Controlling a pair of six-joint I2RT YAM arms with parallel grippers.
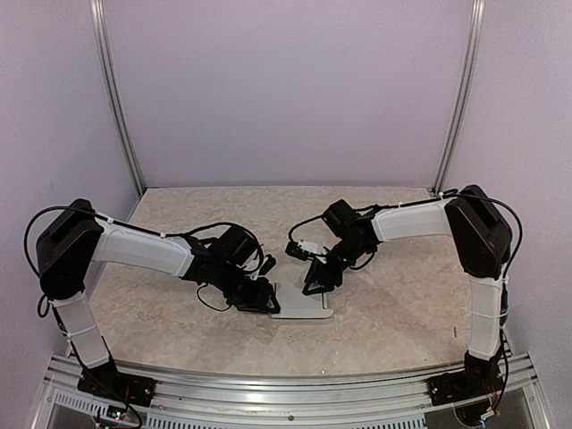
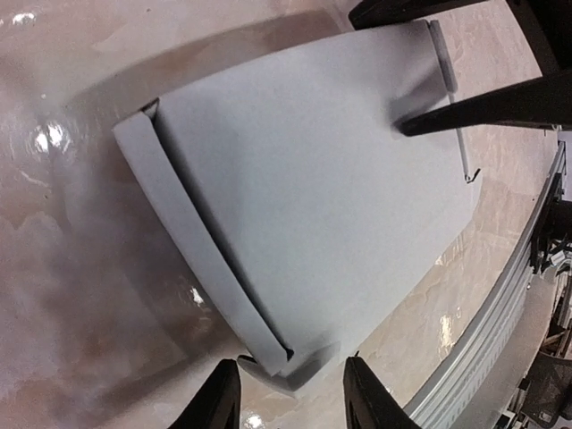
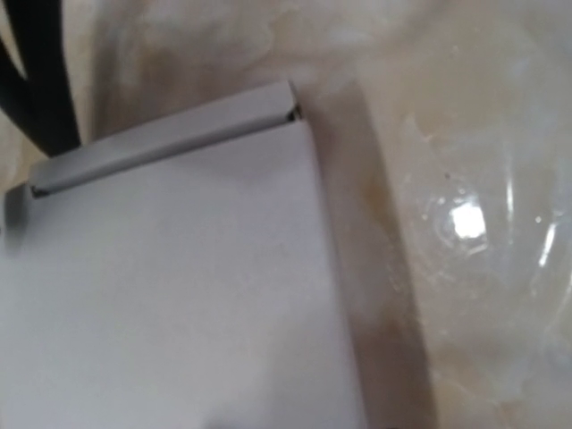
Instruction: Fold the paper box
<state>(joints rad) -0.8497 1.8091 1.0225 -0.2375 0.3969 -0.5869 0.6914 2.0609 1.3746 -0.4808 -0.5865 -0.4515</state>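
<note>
Nearest: left gripper [image 2: 292, 398] parted around paper box [image 2: 313, 206] corner; right gripper [image 1: 320, 275], cannot tell. Looks light, thin, crease-prone; wants pinching along folded edge.

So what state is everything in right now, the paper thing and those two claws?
Pale grey-white thin card paper box: lying flat on the table, narrow flap folded along one edge.
Left claw: open, straddling a box corner.
Right claw: over the box's other end; grip unclear.
</note>
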